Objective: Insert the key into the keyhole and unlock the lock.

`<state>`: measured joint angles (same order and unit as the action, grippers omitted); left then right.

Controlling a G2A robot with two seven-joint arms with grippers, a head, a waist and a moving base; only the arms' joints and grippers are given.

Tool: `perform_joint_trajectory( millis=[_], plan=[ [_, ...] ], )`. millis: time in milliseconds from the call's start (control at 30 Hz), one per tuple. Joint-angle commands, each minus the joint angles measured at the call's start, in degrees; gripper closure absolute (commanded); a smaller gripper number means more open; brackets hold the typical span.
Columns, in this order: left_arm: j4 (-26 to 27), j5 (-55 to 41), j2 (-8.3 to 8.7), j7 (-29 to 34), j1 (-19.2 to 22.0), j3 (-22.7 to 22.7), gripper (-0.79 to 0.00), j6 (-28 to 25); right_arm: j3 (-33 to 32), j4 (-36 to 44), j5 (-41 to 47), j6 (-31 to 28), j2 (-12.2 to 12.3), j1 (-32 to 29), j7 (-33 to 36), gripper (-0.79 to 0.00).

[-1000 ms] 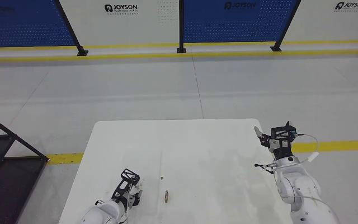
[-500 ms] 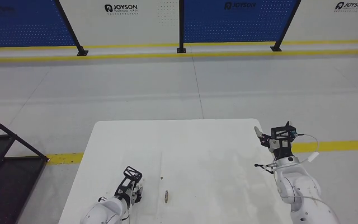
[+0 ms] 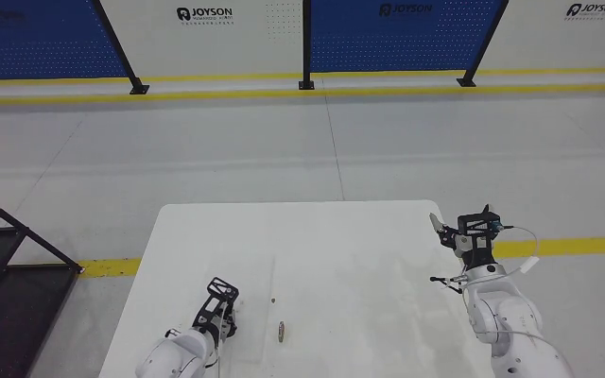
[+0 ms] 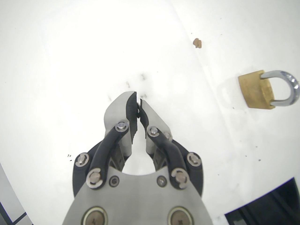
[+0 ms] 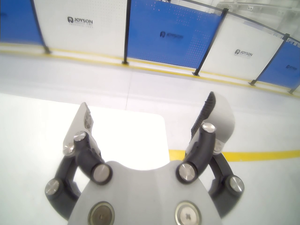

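Slightly forward over the table the left gripper is creeping, while the right gripper is staying spread open, far aside. The left one is clenching something thin and dark, probably the key. The brass lock is standing upright beside it, apart. It is looking dense, rigid, smooth; I would be gripping its flat body sides.

The top view looks down on the whole worktop. The left wrist view hangs close above it, sharing the padlock; the right wrist view faces outward toward the fence.
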<state>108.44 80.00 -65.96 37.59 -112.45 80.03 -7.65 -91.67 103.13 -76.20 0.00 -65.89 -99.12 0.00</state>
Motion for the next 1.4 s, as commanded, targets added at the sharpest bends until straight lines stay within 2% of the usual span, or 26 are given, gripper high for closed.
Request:
perform_joint_trajectory(
  millis=[0,233,433,667,767,1000,1067,1233,1367],
  plan=[
    [0.1,0.1,0.03,-0.1,0.0,0.1,0.000,0.0,0.0,0.0,0.0,0.0,0.0,0.0,0.0,-0.785],
    [1.4,-0.2,0.19,-1.0,-0.7,1.1,0.000,0.2,0.0,0.0,0.0,0.0,0.0,0.0,0.0,-0.785],
    [4.4,-0.8,0.48,-2.9,-3.5,3.2,0.000,-0.2,0.0,0.0,0.0,0.0,0.0,0.0,0.0,-0.785],
    [7.8,-4.3,0.92,-10.6,-8.5,7.2,0.000,-4.1,0.0,0.0,0.0,0.0,0.0,0.0,0.0,-0.785],
    [8.0,-7.1,1.17,-16.3,-11.0,9.5,0.000,-8.1,0.0,0.0,0.0,0.0,0.0,0.0,0.0,-0.785],
    [4.4,-13.4,2.09,-31.4,-15.0,15.2,0.000,-25.4,0.0,0.0,0.0,0.0,0.0,0.0,0.0,-0.785],
    [3.0,-14.5,2.26,-35.2,-15.7,16.9,0.000,-28.4,0.1,0.0,-0.3,-0.1,0.0,-0.2,-0.1,-0.785],
    [0.3,-15.8,2.74,-42.1,-16.6,19.1,0.000,-37.5,4.6,5.9,-6.5,-4.0,-0.1,-6.1,-3.6,-0.785],
    [-1.5,-14.6,3.01,-47.1,-17.1,20.7,0.000,-42.0,10.6,10.6,-13.3,-8.6,-0.1,-11.3,-5.0,-0.785]
  ],
)
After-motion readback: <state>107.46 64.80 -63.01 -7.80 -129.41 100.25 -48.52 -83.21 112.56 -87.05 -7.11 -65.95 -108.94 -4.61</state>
